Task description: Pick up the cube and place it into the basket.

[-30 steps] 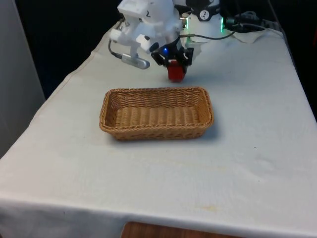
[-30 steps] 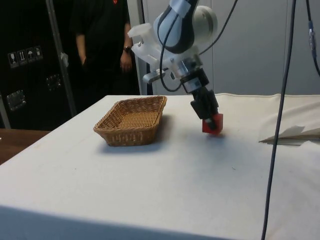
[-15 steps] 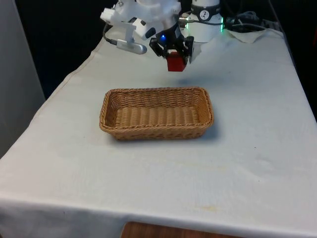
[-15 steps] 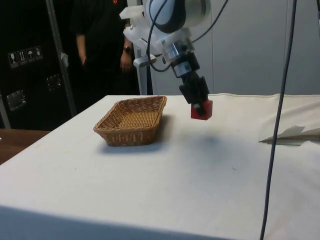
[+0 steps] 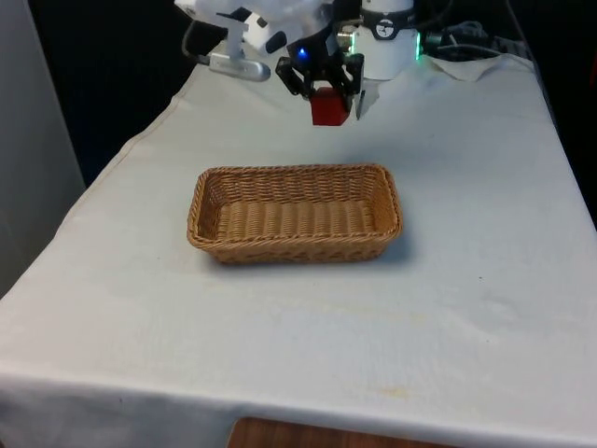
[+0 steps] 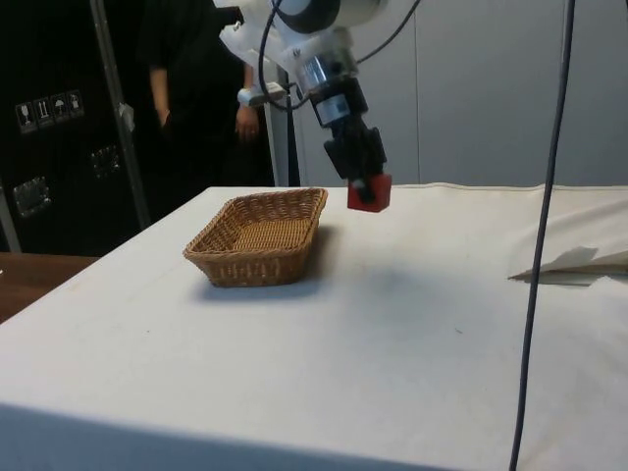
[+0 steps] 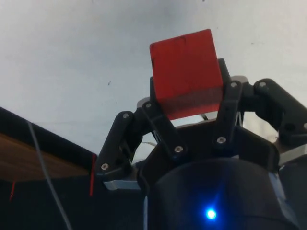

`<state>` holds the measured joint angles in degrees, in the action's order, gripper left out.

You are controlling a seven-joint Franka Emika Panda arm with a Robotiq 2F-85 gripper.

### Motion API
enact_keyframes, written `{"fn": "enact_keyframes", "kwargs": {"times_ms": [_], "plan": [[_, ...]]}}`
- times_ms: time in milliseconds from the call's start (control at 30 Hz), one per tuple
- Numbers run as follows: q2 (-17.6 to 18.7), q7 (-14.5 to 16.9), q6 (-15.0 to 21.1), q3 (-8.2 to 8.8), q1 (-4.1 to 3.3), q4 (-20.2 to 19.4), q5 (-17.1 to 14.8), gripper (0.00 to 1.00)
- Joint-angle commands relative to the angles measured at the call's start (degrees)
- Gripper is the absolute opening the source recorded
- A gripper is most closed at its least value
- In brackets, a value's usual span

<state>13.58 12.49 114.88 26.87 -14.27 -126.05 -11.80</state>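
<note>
A red cube (image 5: pixel 329 107) hangs in the air behind the wicker basket (image 5: pixel 294 214), well above the cloth. My black gripper (image 5: pixel 326 96) is shut on the cube, with the fingers pressing its two sides. In the side view the cube (image 6: pixel 369 193) hovers beside the basket's far end (image 6: pixel 259 235), higher than its rim. The wrist view has the cube (image 7: pixel 186 72) clamped between both black fingers (image 7: pixel 158 125) over white cloth. Nothing lies inside the basket.
A person in dark clothes (image 6: pixel 196 93) stands behind the table in the side view. A dangling cable (image 6: pixel 545 235) crosses that view's right part. Crumpled cloth and cables (image 5: pixel 476 51) lie at the table's far end.
The gripper has lifted the cube off the cloth, raising it steadily and carrying it a little towards the basket in the side view.
</note>
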Motion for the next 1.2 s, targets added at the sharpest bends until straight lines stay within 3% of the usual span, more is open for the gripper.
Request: {"fn": "enact_keyframes", "kwargs": {"times_ms": [0,400,700,733,1000,1033,1067,1167], "plan": [[-0.1,-0.5,-0.9,0.06,-0.06,0.8,-0.1,0.03],[0.7,-1.7,-4.0,-0.06,0.06,6.4,-0.5,0.03],[3.2,-1.5,-4.8,-0.17,0.11,11.0,-1.8,0.03],[2.6,-1.5,-4.1,0.00,0.00,10.0,-1.2,0.03],[6.9,-1.3,-5.6,-0.23,0.29,16.3,-3.4,0.03],[6.4,-1.5,-4.9,0.00,0.00,15.5,-2.8,0.03],[7.7,-1.3,-5.7,-0.23,0.34,17.5,-3.8,0.03],[8.9,-1.1,-5.8,-0.23,0.40,19.1,-4.4,0.03]]}}
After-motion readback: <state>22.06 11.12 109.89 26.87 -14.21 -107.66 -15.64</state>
